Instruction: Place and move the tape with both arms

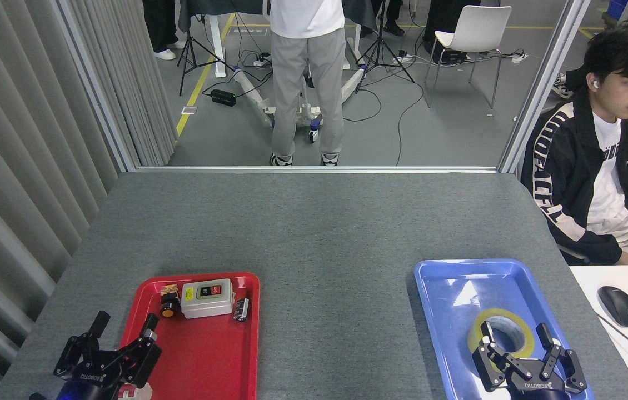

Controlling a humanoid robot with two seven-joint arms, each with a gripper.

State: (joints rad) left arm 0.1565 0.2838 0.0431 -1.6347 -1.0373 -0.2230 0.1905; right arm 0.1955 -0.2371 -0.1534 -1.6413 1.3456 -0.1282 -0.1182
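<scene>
The tape (521, 332), a yellow translucent roll with a white core, lies flat in the near half of the blue tray (447, 278). My right gripper (514, 330) is just on its near side, jaws spread wide. One finger overlaps the roll's left part and the other stands off its right edge, and neither is closed on the roll. My left gripper (126, 320) is open and holds nothing, at the near left corner of the red tray (247, 344).
The red tray holds a grey switch box (207, 298), a black push button (168, 307) and a small metal part (241, 309). A seated person (603, 166) is at the right, beside a white desk with a mouse (618, 305). Grey slats line the left.
</scene>
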